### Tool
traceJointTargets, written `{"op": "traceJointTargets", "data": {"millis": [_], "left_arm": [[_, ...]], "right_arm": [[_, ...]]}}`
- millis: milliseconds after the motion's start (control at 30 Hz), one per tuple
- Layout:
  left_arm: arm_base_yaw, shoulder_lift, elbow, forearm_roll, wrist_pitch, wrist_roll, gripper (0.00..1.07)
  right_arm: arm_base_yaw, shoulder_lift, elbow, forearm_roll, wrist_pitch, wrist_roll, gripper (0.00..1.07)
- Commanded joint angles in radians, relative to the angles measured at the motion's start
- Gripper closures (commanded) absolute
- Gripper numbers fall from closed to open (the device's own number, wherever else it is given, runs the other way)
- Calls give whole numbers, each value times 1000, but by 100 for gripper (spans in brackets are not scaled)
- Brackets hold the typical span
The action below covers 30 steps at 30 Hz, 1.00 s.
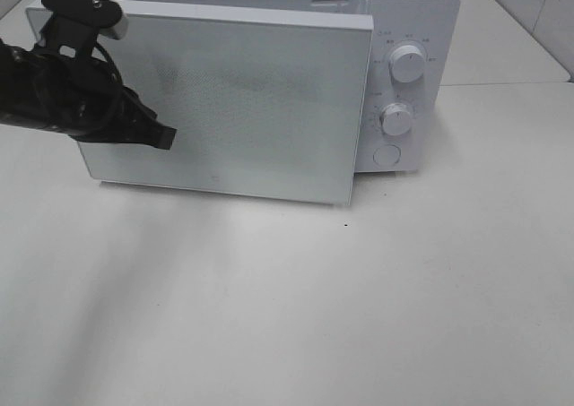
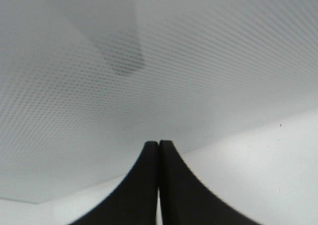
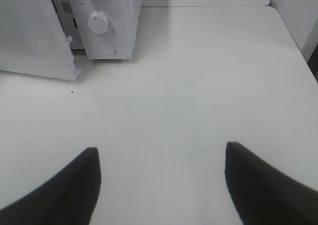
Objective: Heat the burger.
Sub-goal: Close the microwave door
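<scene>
door: microwave door [image 1: 233,101] ajar, free edge standing off the body near the dials [image 1: 395,119]
left pincer [image 1: 164,137]: pressed together, tip on the door face; probably used as a blunt pusher to swing it shut
right pincer [image 3: 161,148]: spread, empty, low over the bare desk [image 1: 359,316], apart from the door
burger: not visible in any view; probably inside the oven behind the door, can't confirm
step: closing, then the dials, I'd judge

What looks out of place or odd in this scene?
The microwave door stands ajar, its free edge swung out from the body. The shut left gripper is at its front. No burger is in view.
</scene>
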Motion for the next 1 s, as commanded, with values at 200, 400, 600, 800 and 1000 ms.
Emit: {"op": "traceJointTargets", "data": {"millis": [200,400,600,800,1000], "left_arm": [[-57,91,-125,-11,-11,-4,106],[-93,183,-244,-11,-10,-11,106],[-131,267,-374,-11,-4,-11,106],[-156,352,-501,-11,-3,-51,106],[-172,403,-583,-11,16,-71,106]], "right_arm": [[-3,-24,2,6,-17,-5,41],[-3,-24,2,6,-17,-5,41],[-3,-24,2,6,-17,-4,41],[-3,-24,2,6,-17,-4,41],[-3,-24,2,6,-17,-4,41]]}}
